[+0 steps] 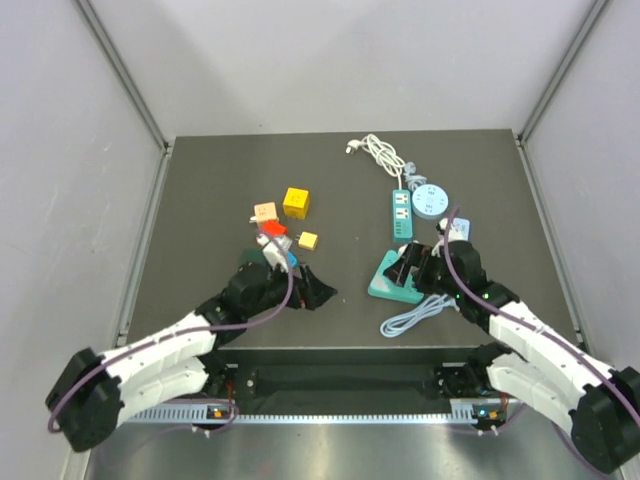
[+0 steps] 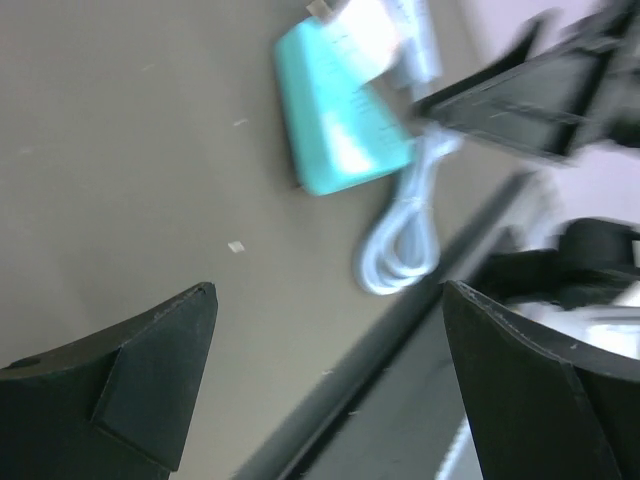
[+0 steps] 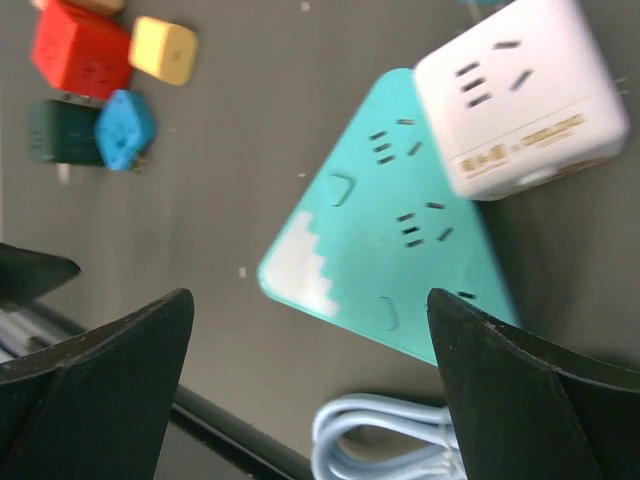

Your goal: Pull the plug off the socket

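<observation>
You see the dark counter [image 1: 200, 200] carrying everything. Your right pincer [image 3: 308, 300] hangs over the teal socket [image 3: 400, 260], spread wide and gripping nothing. Your left pincer [image 2: 328, 288] is just as wide open and empty, and it sits to the left of that socket. The white plug [image 3: 520, 95] overlaps one corner of the socket. A coiled cable [image 3: 385, 440] lies just beside the socket's near edge.

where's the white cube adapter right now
In the right wrist view it is upper right: the white cube adapter overlaps a corner of the teal power strip, above the coiled cable.
</observation>
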Tool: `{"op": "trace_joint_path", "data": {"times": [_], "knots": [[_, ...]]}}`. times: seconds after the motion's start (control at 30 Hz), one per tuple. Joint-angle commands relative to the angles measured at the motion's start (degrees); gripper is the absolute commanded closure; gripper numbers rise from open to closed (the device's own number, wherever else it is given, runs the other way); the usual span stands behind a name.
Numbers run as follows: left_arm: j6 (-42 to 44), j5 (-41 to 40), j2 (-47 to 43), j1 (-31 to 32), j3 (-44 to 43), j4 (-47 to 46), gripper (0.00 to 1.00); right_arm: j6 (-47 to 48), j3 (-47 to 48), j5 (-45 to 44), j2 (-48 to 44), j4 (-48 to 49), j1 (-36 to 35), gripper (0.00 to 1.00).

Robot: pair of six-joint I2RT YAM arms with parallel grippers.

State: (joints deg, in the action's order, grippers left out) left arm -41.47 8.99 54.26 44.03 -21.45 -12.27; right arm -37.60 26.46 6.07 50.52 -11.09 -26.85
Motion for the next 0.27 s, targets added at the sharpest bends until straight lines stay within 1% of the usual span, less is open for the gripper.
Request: {"op": "trace_joint_path", "data": {"times": [0.0,0.07,0.1,0.13,0.17,0.2,0.23], "knots": [[-8.3,4.2,-10.4,0.1,6.3,-15.3,0.01,-8.7,-4.7,2.1,-4.2,14.6,-2.2,0.00],[-9.8,3.4,-15.3,0.1,9.4,-15.5,0.01,-11.1,-7.7,2.7,-7.4,20.3,-2.2,0.00],[-11.1,2.7,-20.1,0.1,12.7,-16.0,0.01,-14.0,-11.8,2.3,-9.1,22.5,-2.3,0.00],[-13.3,2.3,-22.7,0.1,14.6,-17.2,0.01,-15.5,-14.3,2.3,-12.9,28.0,-2.3,0.00],[-14.5,2.3,-25.1,0.1,16.3,-19.5,0.01,-17.1,-16.7,2.0,-15.1,29.9,-2.3,0.00],[-16.9,2.0,-30.4,0.1,19.5,-20.6,0.01,-19.4,-20.6,2.3,-17.4,31.4,-2.3,0.00],[-18.3,2.3,-33.1,0.1,20.7,-21.5,0.01,-20.0,-22.4,3.4,-22.7,32.7,-2.3,0.00]]}}
